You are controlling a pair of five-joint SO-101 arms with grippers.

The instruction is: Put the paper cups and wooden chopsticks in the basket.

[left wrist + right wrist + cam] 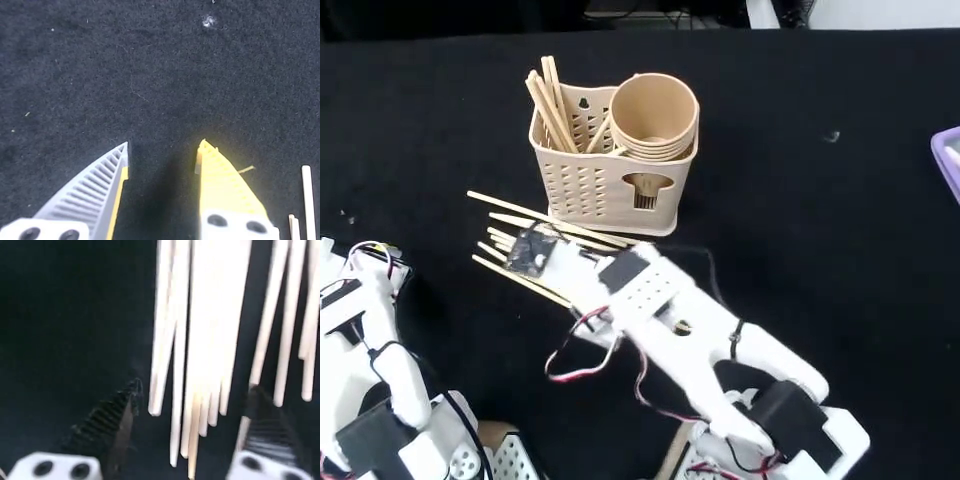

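Right tool (pixel 195 387) gapes astride loose chopsticks (pixel 210 340), left tool (pixel 164 144) spread over black tablecloth (pixel 150 60).

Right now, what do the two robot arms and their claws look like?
The left arm and right arm are blocky white plastic with black motor housings; the right trails red, black and white cables. The left gripper has pointed ribbed fingers, one grey, one yellow. The right gripper has black ribbed fingers.

Loose chopsticks (pixel 505 206) partly under right arm (pixel 650 290)
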